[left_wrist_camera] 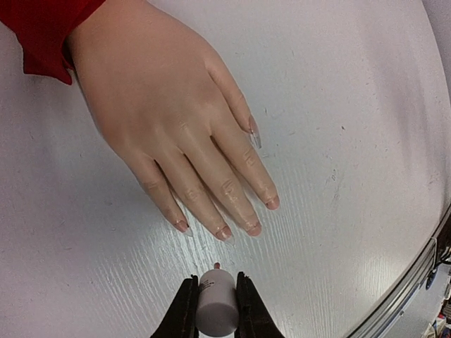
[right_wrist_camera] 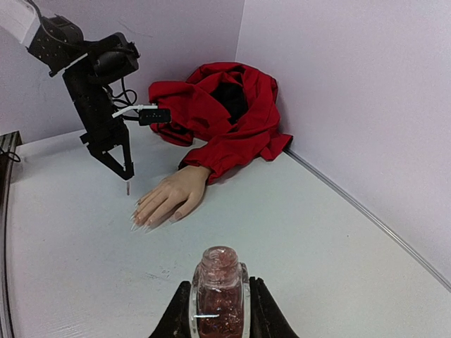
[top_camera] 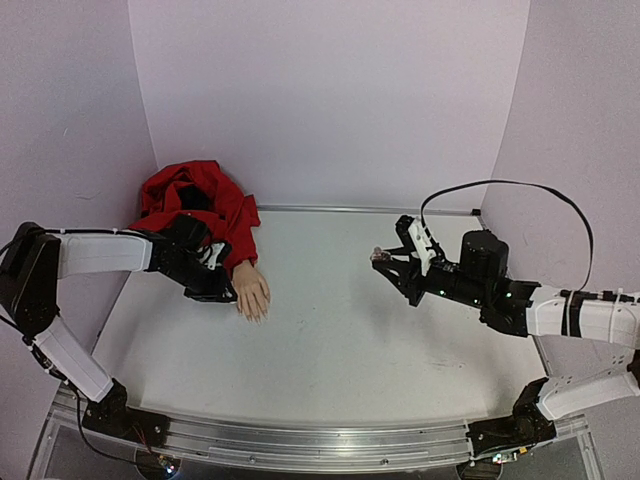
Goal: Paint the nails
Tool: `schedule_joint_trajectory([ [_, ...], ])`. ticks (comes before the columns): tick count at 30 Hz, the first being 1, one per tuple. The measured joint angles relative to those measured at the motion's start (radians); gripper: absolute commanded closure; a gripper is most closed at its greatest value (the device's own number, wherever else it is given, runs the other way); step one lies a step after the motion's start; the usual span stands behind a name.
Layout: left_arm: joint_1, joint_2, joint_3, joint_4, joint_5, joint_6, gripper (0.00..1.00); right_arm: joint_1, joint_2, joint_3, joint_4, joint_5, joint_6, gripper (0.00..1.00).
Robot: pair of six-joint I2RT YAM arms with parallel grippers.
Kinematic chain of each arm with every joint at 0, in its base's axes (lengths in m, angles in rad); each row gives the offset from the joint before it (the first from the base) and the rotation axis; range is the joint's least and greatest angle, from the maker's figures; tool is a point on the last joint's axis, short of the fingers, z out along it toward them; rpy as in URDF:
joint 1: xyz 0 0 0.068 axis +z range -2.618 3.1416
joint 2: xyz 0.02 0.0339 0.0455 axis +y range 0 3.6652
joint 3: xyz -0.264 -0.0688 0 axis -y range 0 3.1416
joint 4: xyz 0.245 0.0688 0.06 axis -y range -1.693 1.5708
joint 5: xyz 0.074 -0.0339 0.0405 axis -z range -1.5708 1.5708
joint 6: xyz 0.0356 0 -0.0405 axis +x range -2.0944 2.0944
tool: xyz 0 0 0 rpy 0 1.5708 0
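i'm at the brushing step. my left gripper (left_wrist_camera: 215, 283) is clamped on the white cap (left_wrist_camera: 215, 313), and its brush tip (left_wrist_camera: 217, 265) hovers just short of the nails (left_wrist_camera: 224, 232) of the mannequin hand (left_wrist_camera: 162, 120). the hand lies palm down on the table (left_wrist_camera: 352, 105), with the red sleeve (left_wrist_camera: 42, 28) at the wrist. my right gripper (right_wrist_camera: 219, 299) is closed around the open polish bottle (right_wrist_camera: 219, 271), well apart from the hand. next, i judge, comes a small, slow advance so the bristles land on the nearest nail, not the skin.
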Motion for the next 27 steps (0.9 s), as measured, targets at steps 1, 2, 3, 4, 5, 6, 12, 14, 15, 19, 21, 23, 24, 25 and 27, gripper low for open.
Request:
schedule_joint_trajectory([
  [1, 0.000, 0.006, 0.000, 0.006, 0.000, 0.000, 1.00, 0.000, -0.001, 0.000, 0.000, 0.001, 0.000, 1.00],
  [2, 0.000, 0.013, 0.000, 0.013, 0.000, 0.000, 1.00, 0.000, -0.001, 0.000, 0.000, 0.002, 0.000, 1.00],
  [3, 0.000, 0.018, 0.000, 0.019, 0.000, 0.000, 1.00, 0.000, -0.001, 0.000, 0.000, 0.003, 0.000, 1.00],
  [4, 0.000, 0.021, 0.000, 0.023, -0.001, 0.000, 1.00, 0.000, -0.001, 0.000, 0.000, 0.004, 0.000, 1.00],
  [5, 0.000, 0.024, 0.000, 0.024, -0.001, 0.000, 1.00, 0.000, -0.001, -0.001, 0.000, 0.004, 0.000, 1.00],
  [6, 0.000, 0.025, 0.000, 0.026, -0.002, 0.000, 1.00, 0.000, -0.001, -0.002, 0.000, 0.004, 0.000, 1.00],
  [12, 0.000, 0.034, -0.002, 0.036, -0.018, 0.014, 1.00, 0.000, -0.001, -0.006, -0.001, 0.004, 0.000, 1.00],
  [14, 0.001, 0.039, -0.002, 0.042, -0.019, 0.015, 1.00, 0.000, -0.001, -0.006, 0.000, 0.004, 0.000, 1.00],
  [15, 0.001, 0.041, -0.002, 0.045, -0.021, 0.016, 1.00, 0.000, -0.001, -0.006, -0.001, 0.004, 0.000, 1.00],
  [19, 0.001, 0.048, -0.010, 0.063, -0.028, 0.016, 1.00, 0.000, -0.001, -0.007, 0.000, 0.004, 0.000, 1.00],
  [21, 0.002, 0.052, -0.014, 0.067, -0.034, 0.016, 1.00, 0.000, -0.001, -0.006, 0.000, 0.005, 0.000, 1.00],
  [23, 0.002, 0.056, -0.015, 0.071, -0.036, 0.016, 1.00, 0.000, -0.001, -0.006, 0.000, 0.006, 0.000, 1.00],
  [24, 0.003, 0.060, -0.015, 0.075, -0.036, 0.016, 1.00, 0.000, -0.001, -0.006, 0.000, 0.007, 0.000, 1.00],
  [25, 0.003, 0.061, -0.015, 0.077, -0.037, 0.016, 1.00, 0.000, -0.001, -0.006, 0.000, 0.007, 0.000, 1.00],
  [27, 0.004, 0.063, -0.015, 0.081, -0.037, 0.016, 1.00, 0.000, -0.001, -0.006, -0.001, 0.008, 0.000, 1.00],
])
